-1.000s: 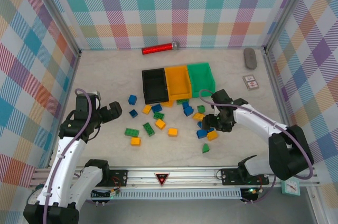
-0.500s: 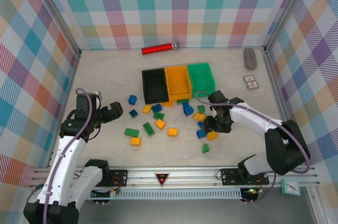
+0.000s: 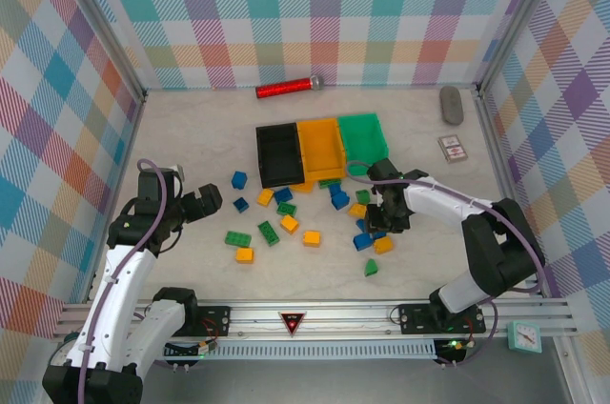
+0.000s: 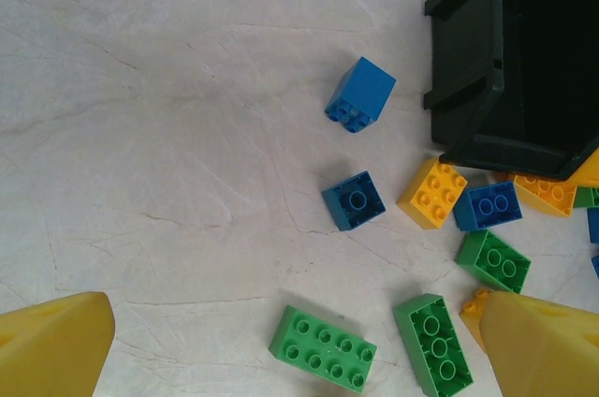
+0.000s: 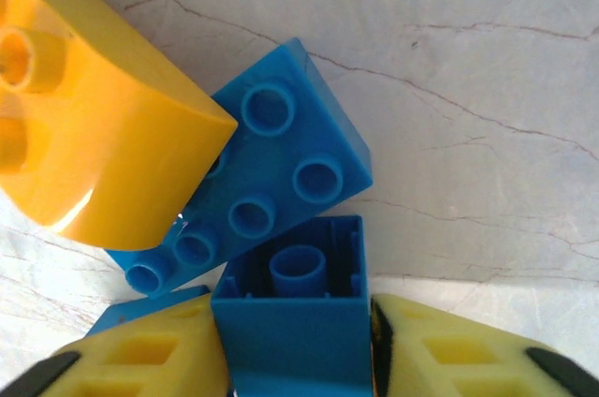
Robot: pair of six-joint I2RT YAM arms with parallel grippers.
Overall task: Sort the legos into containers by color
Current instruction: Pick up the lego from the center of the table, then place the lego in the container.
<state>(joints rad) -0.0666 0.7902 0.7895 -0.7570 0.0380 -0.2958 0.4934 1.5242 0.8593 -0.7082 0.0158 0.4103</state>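
Right arm has swung in toward the black bin [image 3: 262, 156] since a second ago, elbow folding, its tip creeping left over the blue cluster; left arm unchanged.

Left gripper [image 3: 205, 200], left of and nearer than the black bin: fingers spread wide, nothing between them, hanging above green and blue bricks.

Right gripper [image 5: 298, 350], right of and nearer than the black bin: pinched on an upturned blue brick [image 5: 298, 322], pads [image 5: 468, 350] against both its side walls. Hold looks shallow, at the pad tips only.

Risks, my call:
- studded blue brick [image 5: 281, 182] butts the held one and an orange rounded brick [image 5: 94, 144] overlaps it, so a lift could drag or flip both
- slick plastic plus tip-only hold, so the brick may twist out on the way up
- no blue bin, so black is the likely target and a wrong drop is easy

Legos [image 3: 289, 223]: scattered on the table [image 3: 191, 137] nearer than the black bin, spreading to its right. Hard glossy plastic, round studs, hollow undersides with a centre tube. Pads are matte yellow with recessed pockets. Table is pale, marbled, with thin veins.

Just right of the black bin, touching in a row: orange bin [image 3: 324, 173], then green bin [image 3: 367, 164]. Rigid open boxes, the black one ribbed outside. Beyond the black bin lies a red cylinder [image 3: 286, 89], glittery-looking.
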